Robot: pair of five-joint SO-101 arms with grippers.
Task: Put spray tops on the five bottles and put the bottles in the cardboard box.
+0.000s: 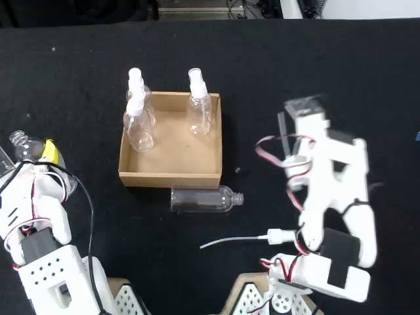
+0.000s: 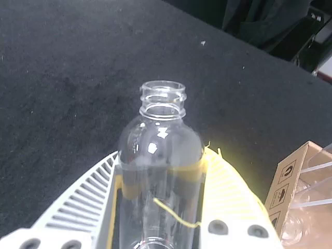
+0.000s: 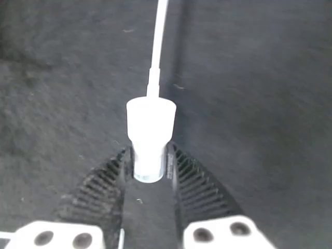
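Observation:
My left gripper is shut on a clear uncapped bottle, its open neck pointing away from the wrist; this bottle is at the table's far left. My right gripper is shut on a white spray top, whose thin tube runs straight away from the fingers. Another spray top lies low near the front, its tube pointing left. Another clear uncapped bottle lies on its side in front of the cardboard box. Three bottles with spray tops stand inside the box.
Black cloth covers the table. A corner of the cardboard box is close beside the left gripper. The right arm's white body rises over the right side. Open cloth lies behind the box and between the arms.

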